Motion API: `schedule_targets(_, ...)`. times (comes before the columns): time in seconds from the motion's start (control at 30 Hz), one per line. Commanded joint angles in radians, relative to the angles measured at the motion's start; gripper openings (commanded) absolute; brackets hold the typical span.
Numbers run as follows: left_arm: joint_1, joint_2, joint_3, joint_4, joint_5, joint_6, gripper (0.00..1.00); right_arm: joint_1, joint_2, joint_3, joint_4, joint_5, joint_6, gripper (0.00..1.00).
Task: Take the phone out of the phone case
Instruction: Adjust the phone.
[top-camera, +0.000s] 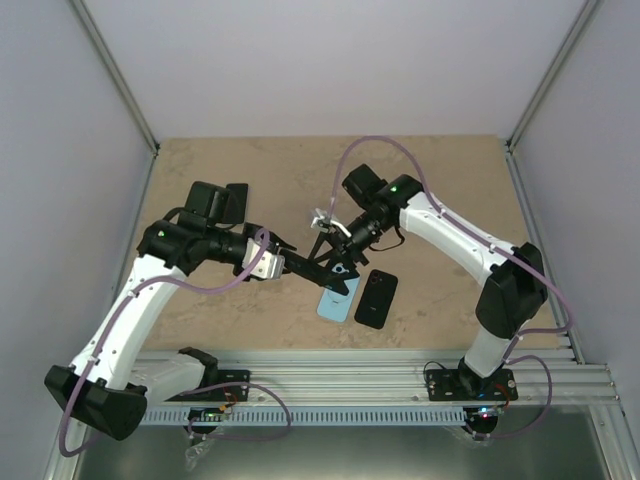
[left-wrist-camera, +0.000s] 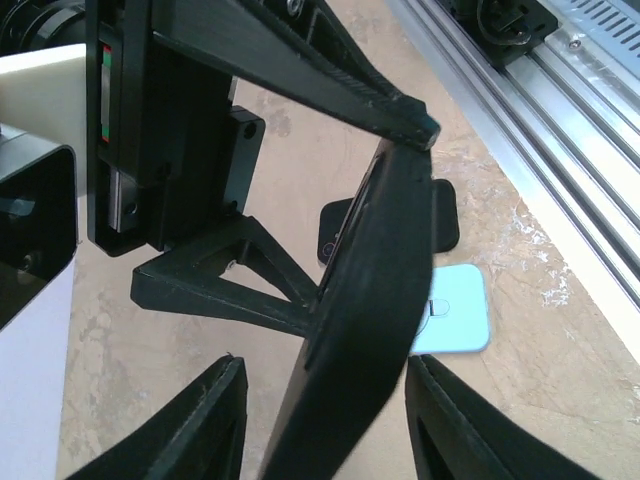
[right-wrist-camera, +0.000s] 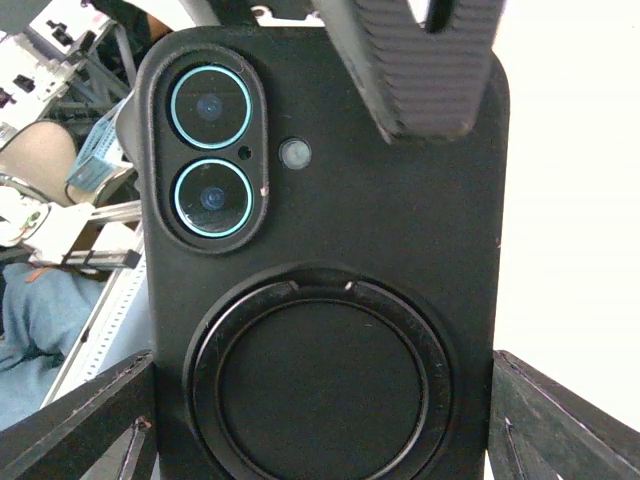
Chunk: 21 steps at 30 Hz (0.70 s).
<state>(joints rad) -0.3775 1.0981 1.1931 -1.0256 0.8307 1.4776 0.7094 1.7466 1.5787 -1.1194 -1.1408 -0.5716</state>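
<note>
A black phone case (right-wrist-camera: 330, 250) with a round ring on its back fills the right wrist view. The phone's two camera lenses (right-wrist-camera: 210, 150) show through its cutout; the screen is hidden. My right gripper (right-wrist-camera: 322, 400) is shut on the case, one finger against each long side, holding it above the table (top-camera: 335, 262). In the left wrist view the case (left-wrist-camera: 370, 330) stands edge-on between the fingers of my left gripper (left-wrist-camera: 322, 400), with a gap on both sides, so it is open. One left finger (right-wrist-camera: 425, 70) lies across the case's top.
A light blue phone-shaped slab (top-camera: 337, 300) and a black one (top-camera: 376, 298) lie side by side on the tan table under the grippers. The metal rail (top-camera: 400, 380) runs along the near edge. Grey walls enclose the table.
</note>
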Motion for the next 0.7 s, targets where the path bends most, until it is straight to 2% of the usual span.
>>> schedule_targets(0.0,-0.011,-0.013,0.002,-0.008,0.031,0.024,0.42,0.019,-0.032,0.045,-0.046,-0.086,-0.059,0.35)
schedule_targets(0.07,-0.011,-0.005,0.014,-0.021,0.039,0.013,0.35,0.019,-0.028,0.051,-0.063,-0.096,-0.076,0.35)
schedule_targets(0.2,-0.011,-0.006,0.027,-0.057,0.049,0.018,0.14,0.019,-0.027,0.055,-0.084,-0.107,-0.102,0.36)
schedule_targets(0.3,-0.011,0.0,0.031,-0.091,0.051,0.021,0.06,0.016,-0.027,0.053,-0.104,-0.125,-0.129,0.4)
schedule_targets(0.37,-0.011,0.008,0.039,-0.114,0.05,0.022,0.01,0.009,-0.028,0.062,-0.124,-0.125,-0.148,0.49)
schedule_targets(0.43,-0.009,0.015,0.048,-0.131,0.048,0.016,0.0,-0.003,-0.034,0.077,-0.129,-0.102,-0.154,0.69)
schedule_targets(0.5,-0.011,0.02,0.055,-0.151,0.048,0.009,0.0,-0.022,-0.048,0.09,-0.112,-0.069,-0.144,0.83)
schedule_targets(0.6,-0.011,0.046,0.079,-0.2,0.058,-0.017,0.0,-0.052,-0.084,0.086,-0.055,-0.014,-0.11,0.94)
schedule_targets(0.67,-0.011,0.084,0.104,-0.251,0.069,-0.02,0.0,-0.056,-0.109,0.076,-0.028,0.041,-0.109,0.97)
